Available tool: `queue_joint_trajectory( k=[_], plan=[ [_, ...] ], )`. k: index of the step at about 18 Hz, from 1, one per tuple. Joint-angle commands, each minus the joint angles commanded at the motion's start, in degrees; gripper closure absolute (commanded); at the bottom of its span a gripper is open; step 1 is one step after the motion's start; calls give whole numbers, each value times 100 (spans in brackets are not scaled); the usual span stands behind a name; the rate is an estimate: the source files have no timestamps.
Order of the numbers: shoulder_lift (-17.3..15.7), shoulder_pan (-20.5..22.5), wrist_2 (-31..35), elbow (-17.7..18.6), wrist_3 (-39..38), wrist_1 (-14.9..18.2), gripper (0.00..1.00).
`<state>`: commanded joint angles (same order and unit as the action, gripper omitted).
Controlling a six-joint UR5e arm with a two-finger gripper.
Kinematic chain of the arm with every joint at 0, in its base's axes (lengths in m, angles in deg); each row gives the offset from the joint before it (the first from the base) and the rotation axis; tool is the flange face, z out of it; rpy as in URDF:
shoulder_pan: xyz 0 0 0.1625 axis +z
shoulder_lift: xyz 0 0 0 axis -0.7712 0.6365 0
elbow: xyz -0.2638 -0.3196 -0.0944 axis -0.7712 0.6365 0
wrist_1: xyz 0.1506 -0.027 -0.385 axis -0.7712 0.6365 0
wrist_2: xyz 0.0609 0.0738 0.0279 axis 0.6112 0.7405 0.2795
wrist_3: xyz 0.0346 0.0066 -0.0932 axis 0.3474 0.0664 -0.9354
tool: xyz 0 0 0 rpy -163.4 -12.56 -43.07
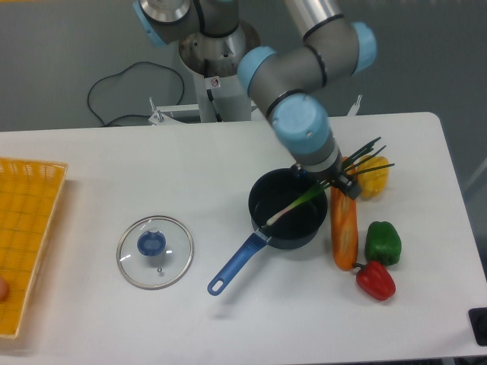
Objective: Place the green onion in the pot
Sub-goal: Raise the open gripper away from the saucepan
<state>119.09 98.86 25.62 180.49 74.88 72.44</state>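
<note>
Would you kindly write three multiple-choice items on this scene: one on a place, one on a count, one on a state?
1. Where does the white end of the green onion lie?
A. In the basket
B. Inside the pot
C. On the glass lid

2. How many bell peppers are there?
A. One
B. Two
C. Three

3. The pot is:
A. Uncovered
B. Covered
C. Overturned

Key: B, the stalk crosses the rim, root end inside. C: yellow, green and red. A, the glass lid lies apart on the table.
</note>
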Motion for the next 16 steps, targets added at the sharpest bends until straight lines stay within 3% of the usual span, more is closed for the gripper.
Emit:
queue_joint_trajectory(
  k=[6, 12, 16],
  plan=[
    [-18, 0, -377, -325, -35, 88, 0],
    [44, 263, -888, -1002, 26, 834, 0],
    [44, 290, -941, -1056, 26, 870, 0]
  ],
)
